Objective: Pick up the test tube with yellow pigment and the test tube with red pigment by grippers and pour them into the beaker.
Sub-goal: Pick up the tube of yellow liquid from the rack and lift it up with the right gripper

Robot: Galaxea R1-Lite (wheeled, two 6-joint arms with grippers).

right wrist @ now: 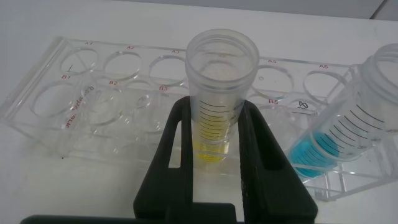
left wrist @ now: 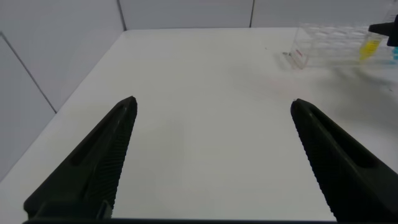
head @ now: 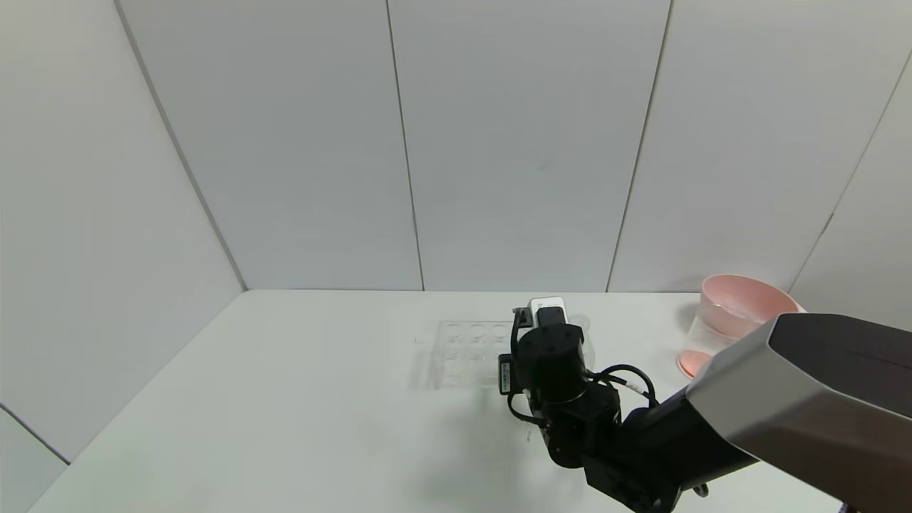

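Right wrist view shows the right hand (right wrist: 217,155) clamped on the test tube with yellow pigment (right wrist: 219,99), which stands upright in the clear rack (right wrist: 74,99). The step in hand looks like the first pickup; next comes a straight lift clear of the rack. A blue-bottomed tube (right wrist: 339,134) leans close at 3 o'clock and could be knocked. The left hand (left wrist: 211,162) hovers spread apart over bare surface (left wrist: 199,74). Neither beaker nor red tube is visible; a pink bowl (head: 741,306) sits at 2 o'clock.

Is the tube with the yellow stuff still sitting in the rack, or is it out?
Still in the rack. The yellow tube stands upright in its hole, with the right pincer closed around it, fingers on both sides. It is not lifted yet.
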